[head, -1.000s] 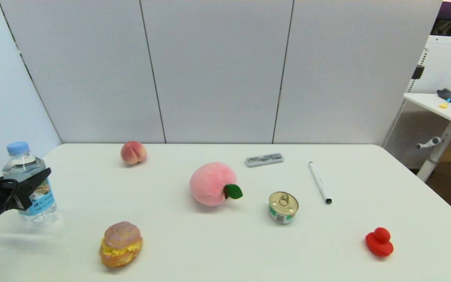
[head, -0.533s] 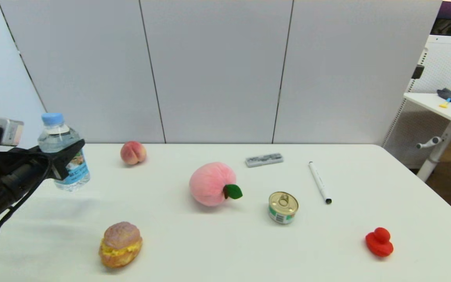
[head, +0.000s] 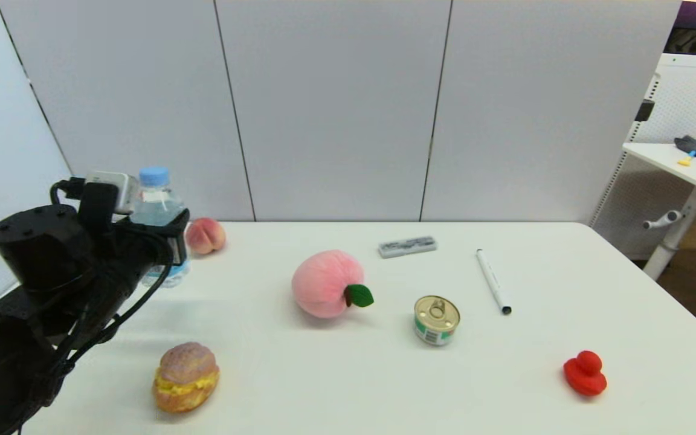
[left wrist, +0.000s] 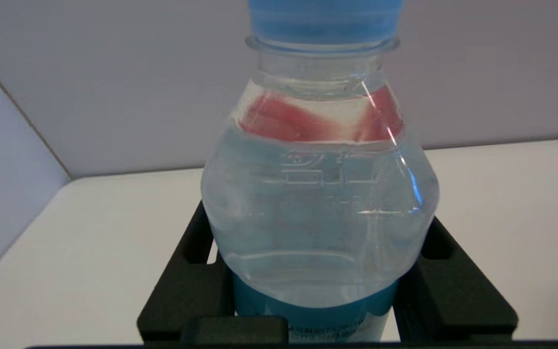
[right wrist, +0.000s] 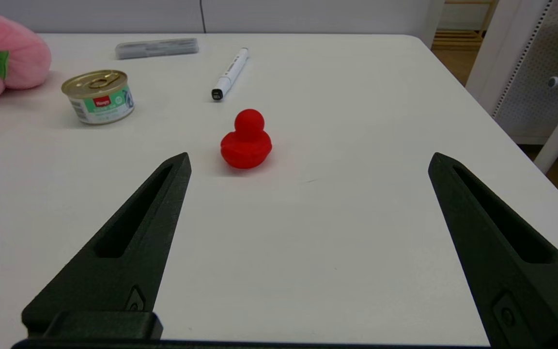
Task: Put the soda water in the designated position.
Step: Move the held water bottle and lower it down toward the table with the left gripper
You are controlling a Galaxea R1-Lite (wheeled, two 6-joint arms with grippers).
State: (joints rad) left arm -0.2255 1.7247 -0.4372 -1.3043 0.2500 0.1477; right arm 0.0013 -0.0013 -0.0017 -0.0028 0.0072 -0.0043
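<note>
The soda water bottle [head: 157, 205], clear with a light-blue cap and a blue label, hangs upright above the table's far left, near the small peach [head: 205, 235]. My left gripper [head: 170, 241] is shut on its body; the arm hides most of the label. The left wrist view shows the bottle [left wrist: 317, 203] filling the frame, pinched between both black fingers [left wrist: 187, 286], with a red blur refracted through its neck. My right gripper [right wrist: 308, 165] stays parked, open and empty, over the near right of the table; it does not show in the head view.
On the white table [head: 348, 386] lie a cream-filled bun [head: 186, 377], a pink plush peach [head: 327, 284], a gold-topped tin can [head: 437, 319], a marker pen [head: 493, 281], a grey case [head: 408, 246] and a red duck [head: 585, 373]. Grey wall panels stand behind.
My left arm has lifted the bottle off the table's near left edge and carried it up, to the right and farther back, close to the small peach. The other objects have not moved.
</note>
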